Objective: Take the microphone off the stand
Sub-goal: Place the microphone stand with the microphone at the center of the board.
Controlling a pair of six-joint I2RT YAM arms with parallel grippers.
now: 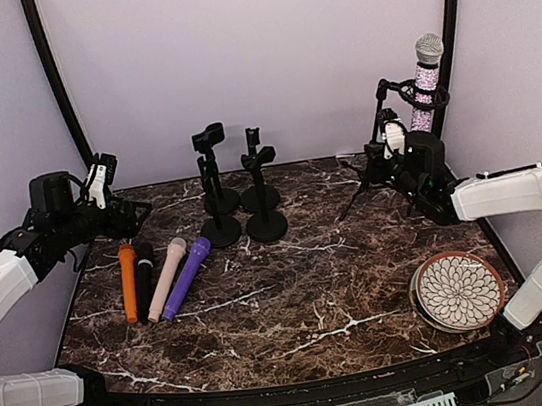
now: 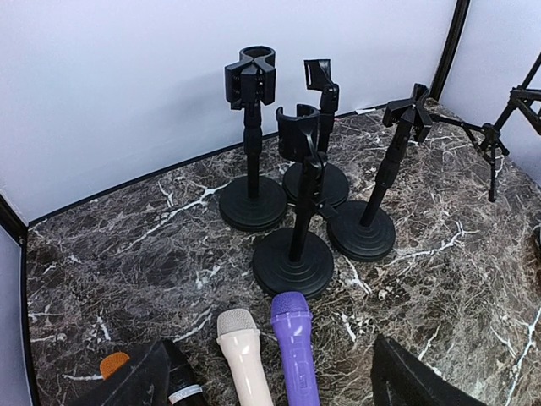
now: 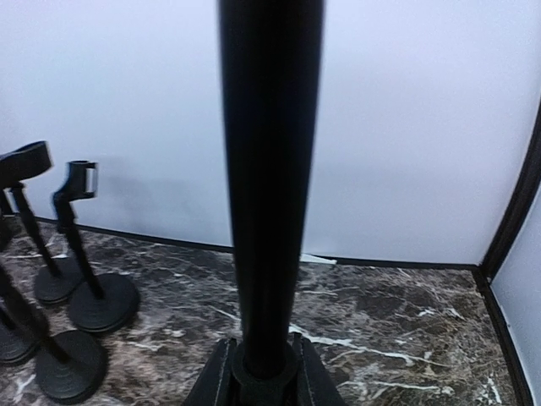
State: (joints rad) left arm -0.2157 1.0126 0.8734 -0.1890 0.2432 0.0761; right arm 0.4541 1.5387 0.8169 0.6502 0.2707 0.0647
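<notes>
Over veined marble point(image 1: 294, 296), right hand point(image 3: 266, 376) tight around smooth black stand pole point(image 3: 269, 169); left hand point(image 2: 275, 382) spread.

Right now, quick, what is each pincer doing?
Left pincer: open, holding nothing.
Right pincer: closed on the stand pole.

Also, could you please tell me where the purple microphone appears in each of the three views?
Top external: purple microphone lies left of centre, head pointing up-right.
Left wrist: bottom centre, right of the cream microphone.
Right wrist: not in view.
Shared landmark: the empty black stands, behind it in those two views, far left in the right wrist view.
</notes>
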